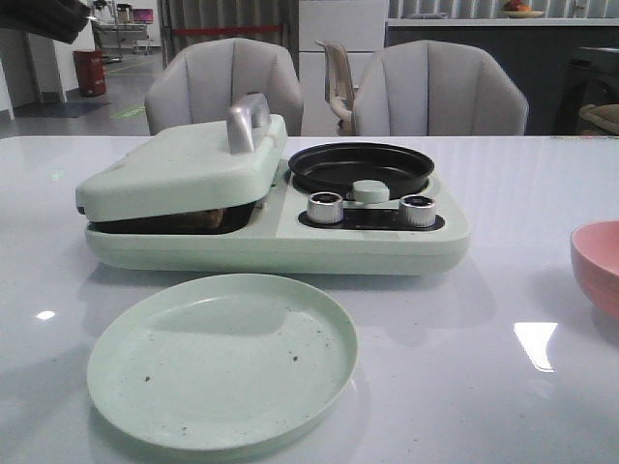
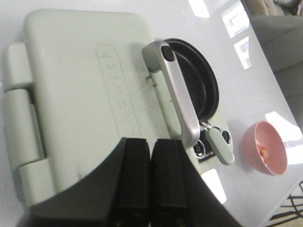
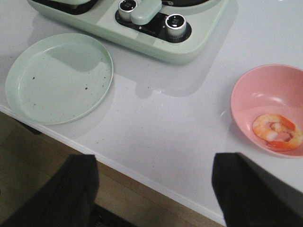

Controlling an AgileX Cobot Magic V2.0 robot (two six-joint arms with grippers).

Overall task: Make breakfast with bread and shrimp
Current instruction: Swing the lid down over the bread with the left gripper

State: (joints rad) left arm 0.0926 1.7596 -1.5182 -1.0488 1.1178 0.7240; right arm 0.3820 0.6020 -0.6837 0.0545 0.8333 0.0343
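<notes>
Over the closed grill lid (image 2: 90, 94), left tool (image 2: 150, 184) pressed together, empty; right tool (image 3: 154, 189) spread wide above the worktop (image 3: 180, 127), shrimp (image 3: 277, 132) in pink bowl (image 3: 265, 90).

Green breakfast maker (image 1: 280, 237) lid nearly closed, empty black pan (image 1: 361, 169), green plate (image 1: 221, 360) in front, pink bowl (image 1: 597, 263) at right

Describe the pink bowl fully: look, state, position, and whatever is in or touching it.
The pink bowl is round, smooth and glossy, probably plastic, standing upright on the white table. In the front view it sits at the table's right edge, cut off by the frame, to the right of the pale green cooker and apart from it. Inside, against the wall, lies the shrimp, curled, orange-pink and whitish. Nothing else touches the bowl; neither gripper is near it.
</notes>
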